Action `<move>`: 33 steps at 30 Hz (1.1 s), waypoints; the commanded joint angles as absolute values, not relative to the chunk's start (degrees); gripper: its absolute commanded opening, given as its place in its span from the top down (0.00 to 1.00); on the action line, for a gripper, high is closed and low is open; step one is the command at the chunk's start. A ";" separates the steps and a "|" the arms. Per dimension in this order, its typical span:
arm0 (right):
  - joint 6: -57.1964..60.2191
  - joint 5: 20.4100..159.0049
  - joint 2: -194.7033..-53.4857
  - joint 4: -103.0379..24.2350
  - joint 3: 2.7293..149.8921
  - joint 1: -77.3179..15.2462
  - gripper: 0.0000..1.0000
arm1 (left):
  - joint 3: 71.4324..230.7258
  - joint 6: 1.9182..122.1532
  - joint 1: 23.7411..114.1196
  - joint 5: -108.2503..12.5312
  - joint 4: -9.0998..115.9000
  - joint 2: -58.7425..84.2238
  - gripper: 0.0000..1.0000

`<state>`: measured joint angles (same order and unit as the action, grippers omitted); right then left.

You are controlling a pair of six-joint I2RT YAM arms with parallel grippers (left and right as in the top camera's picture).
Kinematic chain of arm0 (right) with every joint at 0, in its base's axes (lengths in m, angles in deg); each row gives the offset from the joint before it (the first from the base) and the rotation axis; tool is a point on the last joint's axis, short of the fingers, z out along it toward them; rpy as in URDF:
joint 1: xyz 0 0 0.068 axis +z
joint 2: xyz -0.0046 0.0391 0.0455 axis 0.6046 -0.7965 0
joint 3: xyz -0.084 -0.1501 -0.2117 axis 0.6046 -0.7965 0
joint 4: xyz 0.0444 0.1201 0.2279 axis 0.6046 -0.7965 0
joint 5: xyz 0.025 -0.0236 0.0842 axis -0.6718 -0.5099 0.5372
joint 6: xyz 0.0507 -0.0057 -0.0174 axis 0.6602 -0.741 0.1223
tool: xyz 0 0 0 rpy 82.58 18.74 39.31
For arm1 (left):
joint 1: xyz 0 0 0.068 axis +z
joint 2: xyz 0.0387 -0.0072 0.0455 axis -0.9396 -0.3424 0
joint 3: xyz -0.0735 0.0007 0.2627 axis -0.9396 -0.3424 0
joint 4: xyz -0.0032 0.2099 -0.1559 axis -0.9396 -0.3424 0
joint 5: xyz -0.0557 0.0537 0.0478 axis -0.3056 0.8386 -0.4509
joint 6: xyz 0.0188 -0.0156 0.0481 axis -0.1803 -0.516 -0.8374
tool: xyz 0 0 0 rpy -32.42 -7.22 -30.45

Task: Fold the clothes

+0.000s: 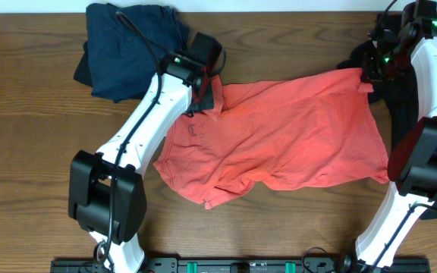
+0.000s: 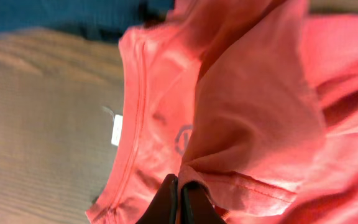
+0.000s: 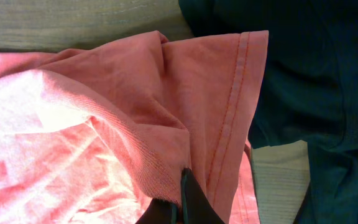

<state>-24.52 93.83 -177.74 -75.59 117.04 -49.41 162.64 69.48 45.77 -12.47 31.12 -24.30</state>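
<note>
The coral T-shirt [image 1: 294, 129] is soft matt knit cloth, double-stitched at the hem just beside the right gripper [image 3: 182, 186] (fine weave shows there). Beyond the left gripper [image 2: 179, 186], the navy garment [image 1: 127, 45] is matt cloth too. The table [image 1: 21, 114] is grained wood; the arm shells [image 1: 143, 114] look smooth white plastic.

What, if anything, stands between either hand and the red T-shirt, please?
Nothing visible does. The left hand is shut on a fold of the red T-shirt near its collar, and the right hand on fabric by a hemmed edge.
</note>
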 commanded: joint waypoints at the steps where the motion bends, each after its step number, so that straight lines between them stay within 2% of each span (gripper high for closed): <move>1: -25.29 94.59 -175.69 -75.98 117.92 -50.04 0.99 | 159.54 71.36 45.79 -12.56 32.08 -24.93 0.94; 14: -23.76 94.55 -175.69 -85.29 116.76 -50.04 0.99 | 157.37 71.31 46.98 -12.50 36.30 -24.93 0.94; 15: -23.76 94.55 -175.69 -85.31 116.36 -50.04 0.98 | 157.37 71.31 47.37 -12.50 36.23 -24.93 0.94; 16: -23.78 94.55 -175.69 -85.29 116.01 -50.04 0.93 | 157.37 71.31 47.72 -12.50 36.03 -24.93 0.93; 17: -23.78 94.55 -175.69 -85.36 115.95 -50.04 0.82 | 157.37 71.31 48.18 -12.52 35.75 -24.93 0.85; 18: -23.78 94.55 -175.69 -85.49 115.95 -50.04 0.62 | 157.37 71.29 48.61 -12.52 35.44 -24.93 0.71; 19: -23.78 94.57 -175.69 -85.44 115.97 -50.04 0.49 | 157.40 71.31 49.14 -12.56 35.23 -24.91 0.53; 20: -23.78 94.57 -175.67 -85.36 116.10 -50.04 0.45 | 157.42 71.29 49.55 -12.63 35.18 -24.89 0.38; 22: -23.71 94.64 -175.67 -86.03 117.02 -50.04 0.42 | 157.90 71.05 50.52 -13.48 34.92 -24.67 0.18; 28: -22.60 95.44 -174.88 -89.95 122.88 -50.04 0.42 | 161.46 71.12 53.90 -19.88 33.48 -21.21 0.00; 33: -18.97 95.82 -172.37 -89.97 123.66 -49.80 0.38 | 161.46 72.28 53.90 -21.22 31.53 -16.82 0.02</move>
<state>-21.94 94.72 -175.78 -89.77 122.07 -49.41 159.76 71.10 54.23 -18.96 32.87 -20.91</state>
